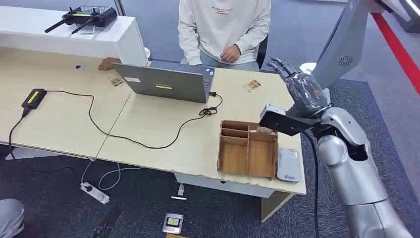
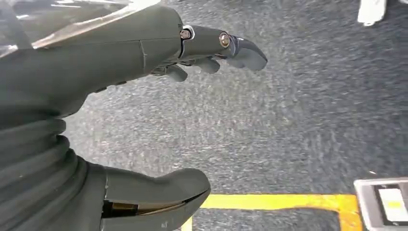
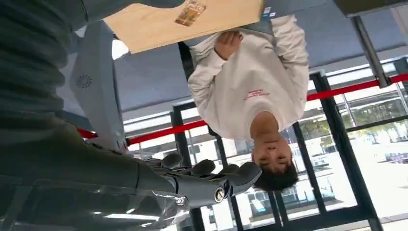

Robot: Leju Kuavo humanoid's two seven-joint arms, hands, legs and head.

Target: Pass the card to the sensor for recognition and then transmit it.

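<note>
I am raising the right robot hand (image 1: pixel 303 89), fingers spread and holding nothing, above the worktop's (image 1: pixel 163 134) far right corner; overreaching risks missing the card (image 1: pixel 252 85).

Two cards lie on the counter (image 1: pixel 64 124): one card (image 1: pixel 252 85) at about three o'clock from the laptop's right end, the other card (image 1: pixel 116 80) at about ten o'clock from its left corner. One open laptop (image 1: pixel 168 82) stands near the far edge. One wooden organizer (image 1: pixel 247 148) sits at the near right corner, with one white sensor (image 1: pixel 288 164) just beside it at three o'clock. One black adapter (image 1: pixel 33 98) lies far left. One black device with antennas (image 1: pixel 89 17) rests on the white ledge. One person (image 1: pixel 225 27) sits behind. One power strip (image 1: pixel 95 192) lies on the floor. One right hand (image 1: pixel 302 89) is raised; one left hand (image 2: pixel 144 110) hangs over carpet.
</note>
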